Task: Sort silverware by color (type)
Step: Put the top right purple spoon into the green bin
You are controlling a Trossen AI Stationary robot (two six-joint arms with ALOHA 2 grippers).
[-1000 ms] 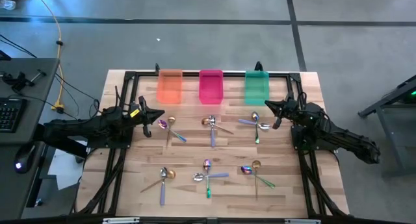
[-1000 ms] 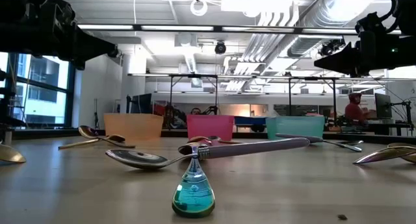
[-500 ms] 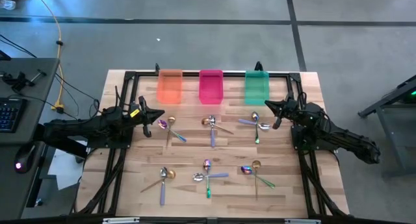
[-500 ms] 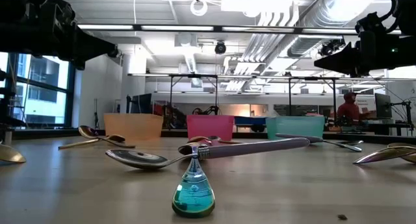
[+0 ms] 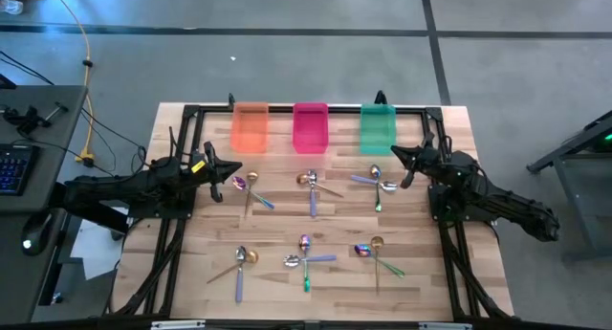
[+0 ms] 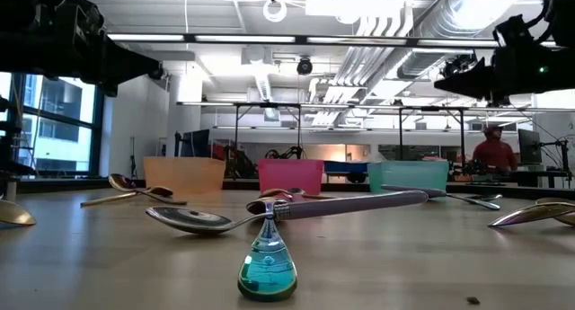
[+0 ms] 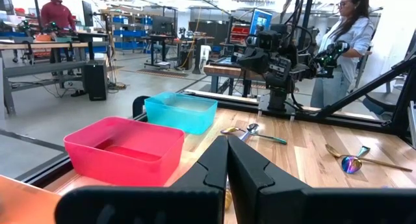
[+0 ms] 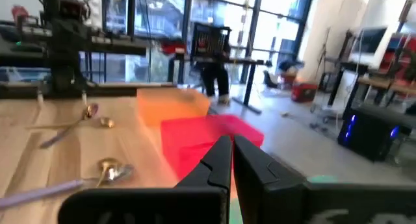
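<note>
Silverware (image 5: pixel 311 191) — about a dozen small thin spoons, lay scattered flat on the wooden table (image 5: pixel 191 282) in loose clusters of two or three, some crossing one another; none yet in the orange bin (image 5: pixel 251 127), pink bin (image 5: pixel 310 127) or green bin (image 5: pixel 378 127) along the far edge.

Finishes noted: silver, gold, iridescent; handles purple, green, blue.

Handling, judged: light, rigid, smooth and likely slippery; lay nearly flush with the wood, so hard to get under. Best taken across the narrow handle near mid-length, where bare table flanked it — not at the bowl, nor where two handles crossed.

Left gripper (image 7: pixel 227 143) hovered near the left-hand cluster, fingers pressed together, empty. Right gripper (image 8: pixel 232 146) hovered beside the right-hand cluster near the green bin, fingers likewise closed on nothing.
</note>
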